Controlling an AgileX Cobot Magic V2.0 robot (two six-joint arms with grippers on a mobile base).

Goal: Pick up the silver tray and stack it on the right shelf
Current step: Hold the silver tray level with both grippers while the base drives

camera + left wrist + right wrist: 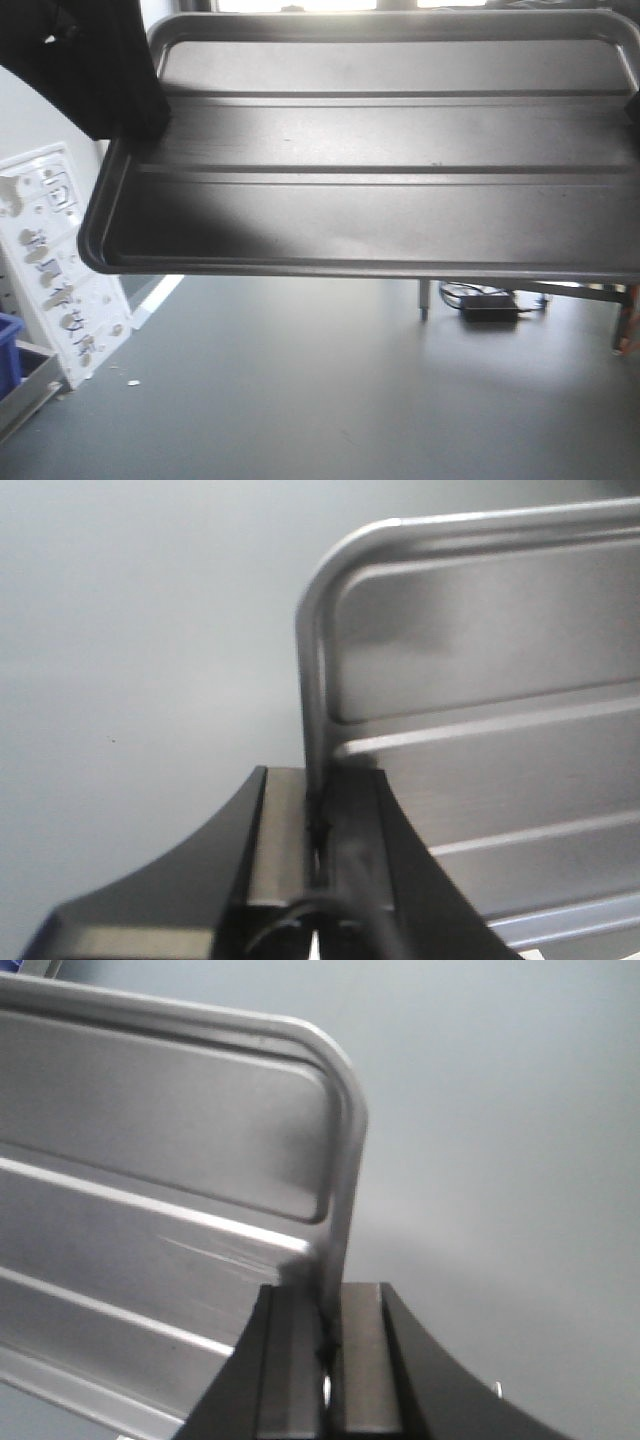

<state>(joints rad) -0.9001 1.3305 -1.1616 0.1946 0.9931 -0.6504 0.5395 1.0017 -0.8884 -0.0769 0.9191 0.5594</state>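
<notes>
The silver tray (380, 170) fills the upper front view, held up in the air and tilted so its ridged base faces the camera. My left gripper (318, 815) is shut on the tray's left rim (312, 680); its black body (110, 70) shows at the tray's upper left. My right gripper (330, 1335) is shut on the tray's right rim (345, 1170), the rim pinched between both pads. The tray's base (150, 1180) with its two raised ridges shows in both wrist views. The right shelf is out of view.
Below the tray lies grey floor (330, 390). A white panel with sockets (55, 270) leans at the left, a blue bin (8, 345) beside it. A table leg (424, 298) and a black power adapter with cables (490, 305) stand behind.
</notes>
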